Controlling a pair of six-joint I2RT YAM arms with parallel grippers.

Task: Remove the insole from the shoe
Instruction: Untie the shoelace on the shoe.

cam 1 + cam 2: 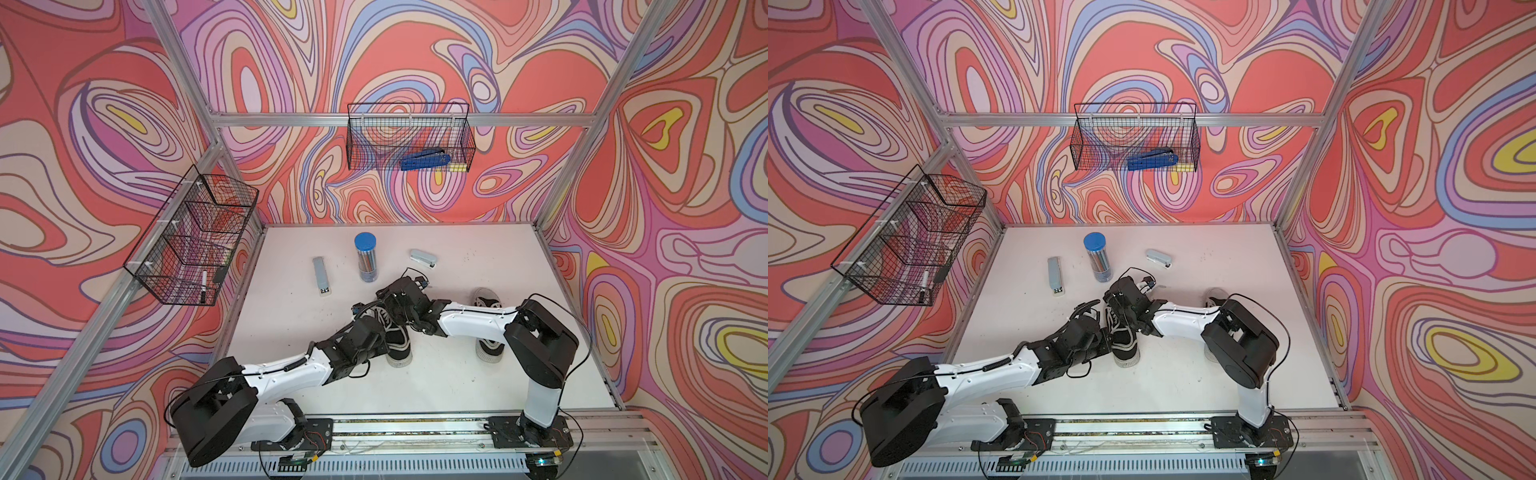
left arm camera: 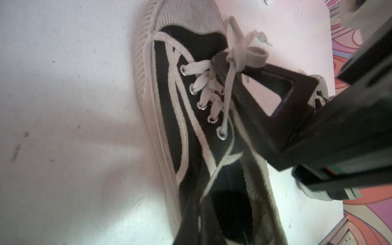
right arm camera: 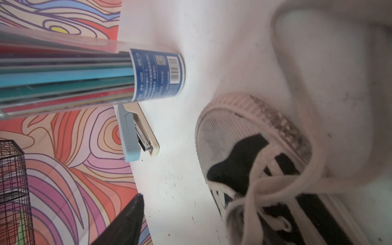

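A black canvas shoe with white laces and a white rubber sole lies mid-table, seen in both top views with its toe toward the back wall. My left gripper is shut on the shoe's collar edge beside the dark opening. The insole is hidden in that darkness. My right gripper is open over the laces. One of its fingers is tucked under the lace bow. The other finger hangs free above the table.
A second shoe lies under my right forearm. Behind the shoe stand a clear pen tube with a blue lid and two grey staplers. Wire baskets hang on the back and left walls.
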